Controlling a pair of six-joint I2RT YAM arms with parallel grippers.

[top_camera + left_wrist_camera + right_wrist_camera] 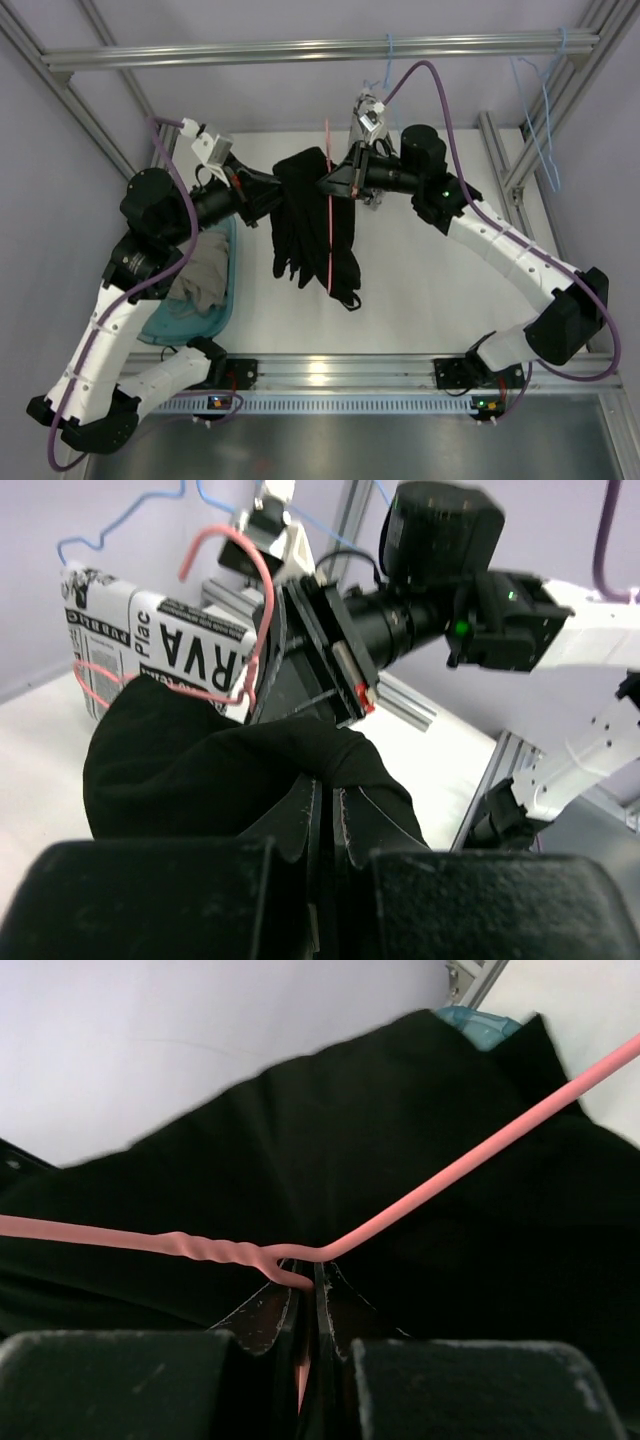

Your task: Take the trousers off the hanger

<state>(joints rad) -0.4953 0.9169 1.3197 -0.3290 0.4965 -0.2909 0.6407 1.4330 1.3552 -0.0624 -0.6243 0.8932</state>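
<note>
Above the tabletop: one pair of trousers (300, 225) draped over one hanger (328, 215), held up between the two arms.
Counts: two grippers, one pink-red hanger, two light blue hangers (545, 100) on the top rail, one bin.
Trousers: plain black, soft, bunched over the wire, fabric falling to both sides of it.
Left gripper (322, 805): clamped on a fold of the trousers.
Right gripper (310, 1295): pinched on the hanger's twisted neck.
Bin (200, 322): teal, under the left arm, holds a grey-beige cloth (205, 275).
</note>
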